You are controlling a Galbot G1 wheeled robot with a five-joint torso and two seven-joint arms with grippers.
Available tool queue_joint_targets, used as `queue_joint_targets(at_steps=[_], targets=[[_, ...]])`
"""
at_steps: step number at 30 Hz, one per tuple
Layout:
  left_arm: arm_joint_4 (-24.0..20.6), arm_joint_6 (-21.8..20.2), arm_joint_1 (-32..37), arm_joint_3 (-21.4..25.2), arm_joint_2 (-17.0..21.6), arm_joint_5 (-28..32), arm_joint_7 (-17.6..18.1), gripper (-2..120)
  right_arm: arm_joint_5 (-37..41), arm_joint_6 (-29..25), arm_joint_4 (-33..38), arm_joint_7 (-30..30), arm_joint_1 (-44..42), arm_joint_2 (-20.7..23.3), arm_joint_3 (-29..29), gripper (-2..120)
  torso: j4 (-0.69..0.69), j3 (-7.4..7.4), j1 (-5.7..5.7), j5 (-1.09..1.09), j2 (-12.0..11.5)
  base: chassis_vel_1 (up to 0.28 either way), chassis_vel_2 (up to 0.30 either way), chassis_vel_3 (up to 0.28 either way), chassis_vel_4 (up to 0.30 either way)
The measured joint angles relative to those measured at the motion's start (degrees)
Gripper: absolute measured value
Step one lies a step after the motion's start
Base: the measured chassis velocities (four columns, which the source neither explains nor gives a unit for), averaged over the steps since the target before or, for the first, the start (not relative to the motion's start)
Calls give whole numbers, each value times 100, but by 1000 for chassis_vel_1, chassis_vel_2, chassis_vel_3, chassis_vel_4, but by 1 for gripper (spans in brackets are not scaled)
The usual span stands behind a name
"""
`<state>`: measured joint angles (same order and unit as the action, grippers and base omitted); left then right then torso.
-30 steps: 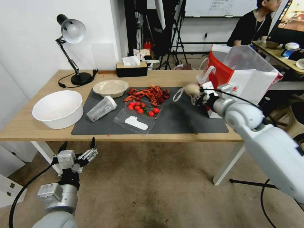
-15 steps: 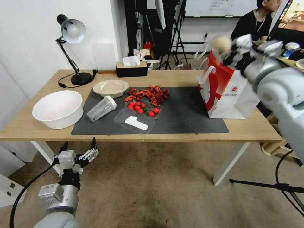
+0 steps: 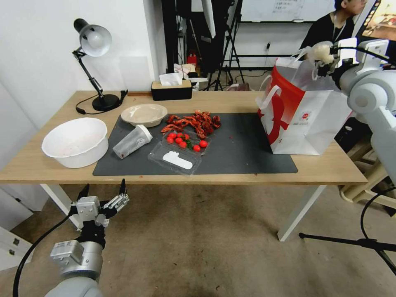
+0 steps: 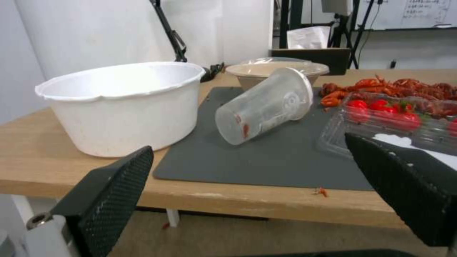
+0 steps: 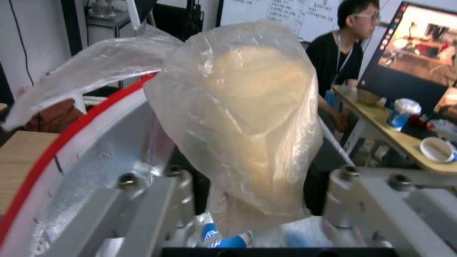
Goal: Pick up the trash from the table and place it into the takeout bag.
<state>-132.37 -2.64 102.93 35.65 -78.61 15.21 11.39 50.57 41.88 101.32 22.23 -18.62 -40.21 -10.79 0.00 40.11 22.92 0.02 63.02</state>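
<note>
At the upper right of the head view, the right hand (image 3: pixel 330 55) grips the clear bag with beige lump (image 3: pixel 321 52) above the takeout bag (image 3: pixel 305 111); it looks light, soft, slippery, best pinched by its film. The left hand (image 3: pixel 101 197) hangs open in front of the table (image 3: pixel 37 165)

My head camera looks forward and down from well back, taking in the whole desk (image 3: pixel 41 169), with the takeout bag (image 3: pixel 305 123) at about two o'clock. My left wrist camera sits low, near desk-edge height, facing forward across the dark grey mat (image 4: pixel 266 160) from close by; it shares with the head view the white bowl (image 4: pixel 124 103) and the tipped clear cup (image 4: pixel 266 105). My right wrist camera looks from very close at the clear bag with beige lump (image 5: pixel 252 128), above the takeout bag's rim.
</note>
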Motion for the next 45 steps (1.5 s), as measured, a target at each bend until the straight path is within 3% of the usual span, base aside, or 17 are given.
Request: queue_joint_targets(at_steps=[5, 16, 30, 38, 42, 45], targets=[[0, 15, 3, -1, 4, -10, -4, 100, 266, 5, -463, 54, 2, -35, 10, 61, 0, 0, 0, -2, 0, 0, 0, 0, 0], [5, 15, -8, 0, 5, -19, -8, 100, 553, 14, -671, 204, -94, -27, 77, 99, 0, 0, 0, -2, 0, 0, 0, 0, 0], [-25, 16, -5, 4, -3, -22, -6, 100, 747, 14, -497, 214, -192, -12, 65, 100, 1, -1, 0, -2, 0, 0, 0, 0, 0], [-31, 18, -16, 0, 1, -19, -7, 100, 983, -84, 217, 331, -591, -29, -90, 100, 0, -1, 0, -3, 0, 0, 0, 0, 0], [-38, 24, -16, 0, 1, -13, -9, 100, 975, -534, 612, 563, -803, -51, -96, 100, 1, -1, 0, -3, 0, 0, 0, 0, 0], [-40, 42, -12, 4, 4, 0, -10, 100, 724, -1412, 913, 455, -1149, -18, -88, 100, 1, -1, 0, -3, 0, 0, 0, 0, 0]])
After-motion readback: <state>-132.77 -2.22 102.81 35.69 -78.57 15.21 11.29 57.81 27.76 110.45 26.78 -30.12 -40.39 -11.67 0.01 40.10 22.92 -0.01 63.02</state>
